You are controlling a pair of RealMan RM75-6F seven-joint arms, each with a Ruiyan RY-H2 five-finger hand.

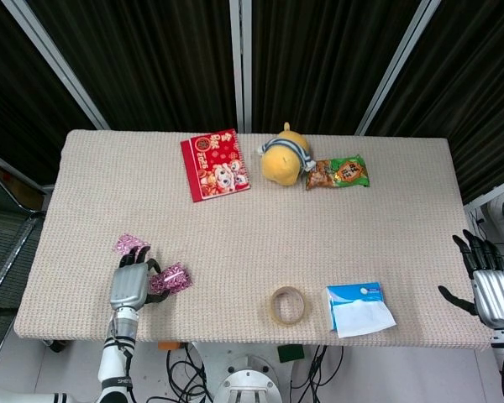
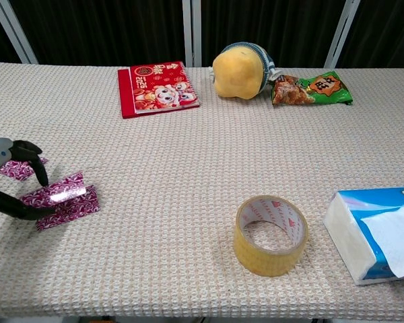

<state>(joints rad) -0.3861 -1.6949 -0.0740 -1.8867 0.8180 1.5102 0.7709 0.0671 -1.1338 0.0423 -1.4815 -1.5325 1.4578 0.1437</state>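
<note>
My left hand (image 1: 130, 285) rests low on the table near its front left corner, also seen at the left edge of the chest view as my left hand (image 2: 5, 180). Its fingers are apart and curved down. The thumb touches the near edge of a pink patterned packet (image 1: 170, 279), which lies flat on the cloth in the chest view too (image 2: 62, 198). A second pink packet (image 1: 130, 245) lies just past the fingertips, partly hidden by them (image 2: 17, 168). My right hand (image 1: 491, 281) hovers off the table's right edge, fingers spread, holding nothing.
On the beige woven table (image 1: 252, 227), a red booklet (image 1: 215, 164), a yellow plush toy (image 1: 284, 157) and a green snack bag (image 1: 338, 172) lie at the back. A tape roll (image 1: 289, 305) and a blue tissue pack (image 1: 358, 307) sit near the front edge.
</note>
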